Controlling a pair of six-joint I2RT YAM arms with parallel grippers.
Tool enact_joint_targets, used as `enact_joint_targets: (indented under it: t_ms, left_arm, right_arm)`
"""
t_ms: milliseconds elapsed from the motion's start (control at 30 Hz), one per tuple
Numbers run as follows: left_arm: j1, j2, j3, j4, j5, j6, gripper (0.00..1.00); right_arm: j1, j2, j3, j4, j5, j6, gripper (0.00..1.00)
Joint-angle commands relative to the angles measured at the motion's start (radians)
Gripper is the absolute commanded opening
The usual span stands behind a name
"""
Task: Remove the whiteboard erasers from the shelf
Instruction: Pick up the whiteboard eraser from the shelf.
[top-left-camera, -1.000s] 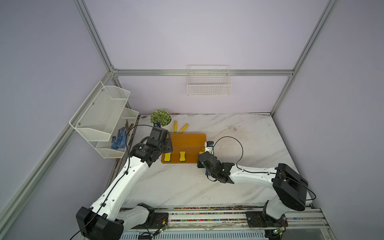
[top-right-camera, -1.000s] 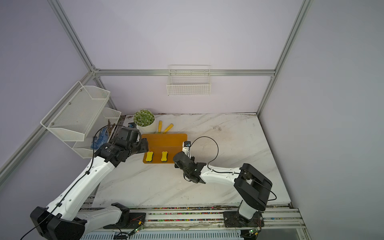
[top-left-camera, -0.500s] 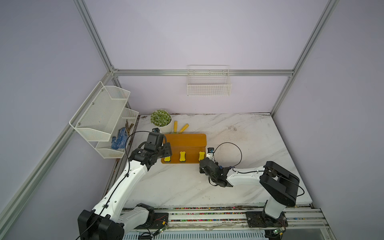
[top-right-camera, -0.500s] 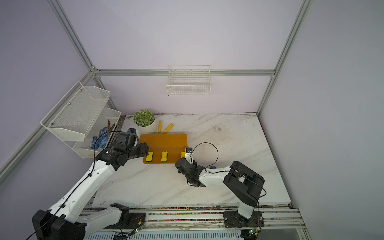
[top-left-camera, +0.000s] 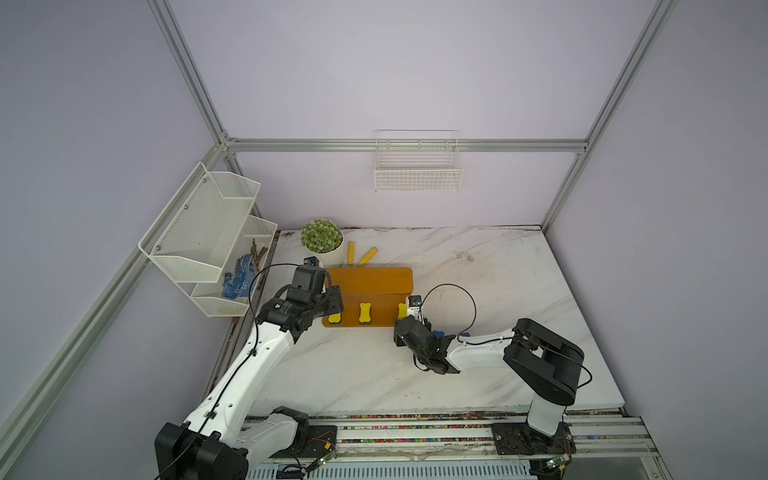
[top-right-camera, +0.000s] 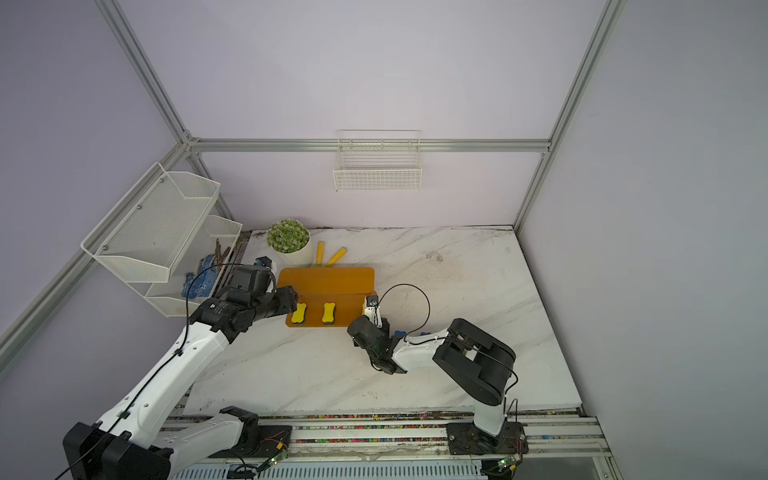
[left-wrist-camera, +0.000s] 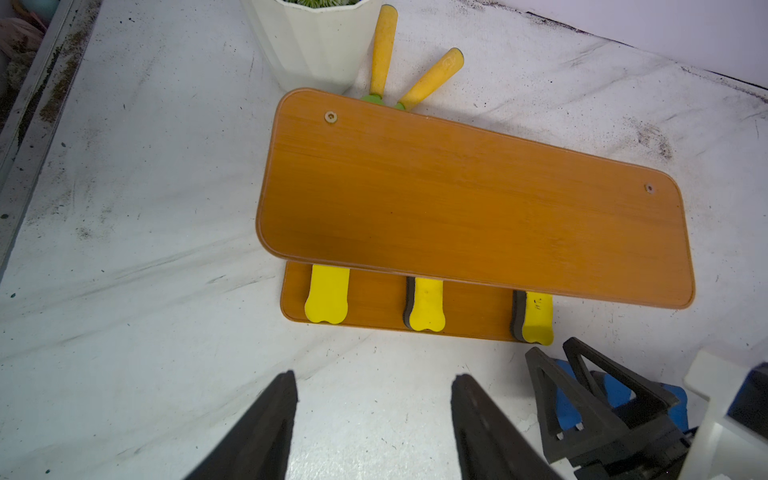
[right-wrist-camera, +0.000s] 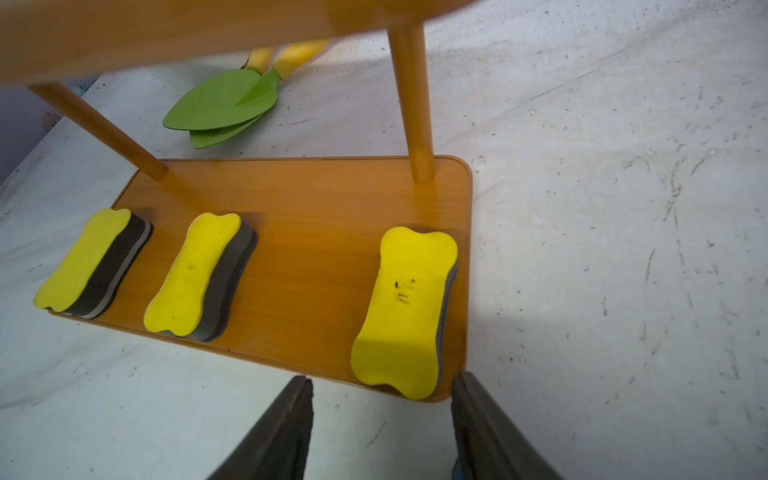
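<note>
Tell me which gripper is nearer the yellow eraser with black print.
Right. The right gripper sits open just off one end of the printed yellow eraser; the left gripper hangs by the opposite end of the shelf.

Marble table (top-left-camera: 478, 374), orange shelf (top-left-camera: 370, 280), potted plant (top-left-camera: 322, 237), two trowels (top-left-camera: 351, 251), three yellow erasers (top-left-camera: 365, 312) on lower tier

Left pincer (left-wrist-camera: 374, 399) parted, empty; right pincer (right-wrist-camera: 380, 407) likewise parted and empty.
</note>
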Motion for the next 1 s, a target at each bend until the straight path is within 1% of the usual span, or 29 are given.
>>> enact_joint_targets:
  t_ms: [0, 333, 800, 967]
  left_arm:
    - [0.005, -0.016, 0.001, 0.027, 0.012, 0.013, 0.63]
    - [0.011, -0.011, 0.002, 0.023, 0.009, 0.015, 0.63]
    - [0.027, -0.011, -0.002, 0.023, 0.018, 0.012, 0.64]
    - [0.030, -0.010, -0.003, 0.023, 0.026, 0.011, 0.64]
  right_arm:
    - [-0.013, 0.008, 0.011, 0.049, 0.033, -0.014, 0.58]
    - [-0.026, 0.035, 0.021, 0.074, 0.040, -0.042, 0.58]
    - [-0.033, 0.092, 0.052, 0.091, 0.015, -0.059, 0.57]
    - [-0.037, 0.111, 0.053, 0.097, 0.023, -0.065, 0.53]
